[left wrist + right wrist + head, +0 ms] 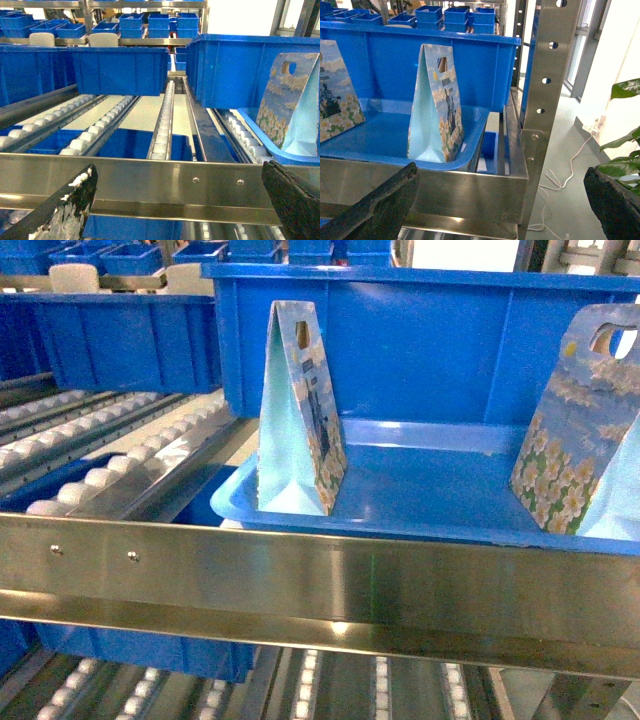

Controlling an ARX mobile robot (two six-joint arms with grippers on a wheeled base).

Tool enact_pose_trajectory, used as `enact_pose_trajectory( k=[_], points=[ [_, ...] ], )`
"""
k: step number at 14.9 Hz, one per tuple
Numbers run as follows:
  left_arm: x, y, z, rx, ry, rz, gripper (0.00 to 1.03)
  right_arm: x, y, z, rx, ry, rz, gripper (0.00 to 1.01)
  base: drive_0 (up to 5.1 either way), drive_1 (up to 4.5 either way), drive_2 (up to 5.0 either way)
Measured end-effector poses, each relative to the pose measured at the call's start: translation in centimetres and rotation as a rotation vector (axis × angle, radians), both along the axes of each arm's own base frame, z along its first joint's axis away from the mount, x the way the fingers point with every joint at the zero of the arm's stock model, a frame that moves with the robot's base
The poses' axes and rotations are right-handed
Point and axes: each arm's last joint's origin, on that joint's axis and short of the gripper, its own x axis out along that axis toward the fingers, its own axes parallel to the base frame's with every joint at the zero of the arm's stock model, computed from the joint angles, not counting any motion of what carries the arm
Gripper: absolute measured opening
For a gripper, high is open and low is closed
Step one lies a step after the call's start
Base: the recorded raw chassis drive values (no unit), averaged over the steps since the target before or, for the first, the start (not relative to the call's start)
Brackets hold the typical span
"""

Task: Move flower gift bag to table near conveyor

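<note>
So there are two flower bags standing upright in the blue tray [232, 502] on the conveyor [110, 465]. One bag [300, 410] sits at the near left corner, and the other bag [585, 430] is over at the right, cut off by the frame edge. Both are just behind the steel rail [300, 580]. My left gripper [179, 172] and right gripper [501, 172] are both spread wide with nothing in them, hanging on the near side of that rail. The bags look like thin paper, so I'd guess super light, easy to crush and quick to tip over. I'd pinch the flat top by the handle hole, where the faces meet, rather than squeeze the puffy bottom. I can't tell if there's anything inside either bag. The table isn't in any view, so no idea yet where it is from here.
</note>
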Motion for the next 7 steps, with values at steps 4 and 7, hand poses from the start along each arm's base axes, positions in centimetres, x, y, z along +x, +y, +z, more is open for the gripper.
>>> enact_pose_trajectory(
  k=[4,7],
  points=[
    [0.00,0.00,0.00,0.000,0.000,0.000,0.98,0.00,0.00,0.00,0.000,0.000,0.000,0.98,0.0,0.00,0.0],
    [0.00,0.00,0.00,0.000,0.000,0.000,0.98,0.00,0.00,0.00,0.000,0.000,0.000,0.98,0.0,0.00,0.0]
  ],
)
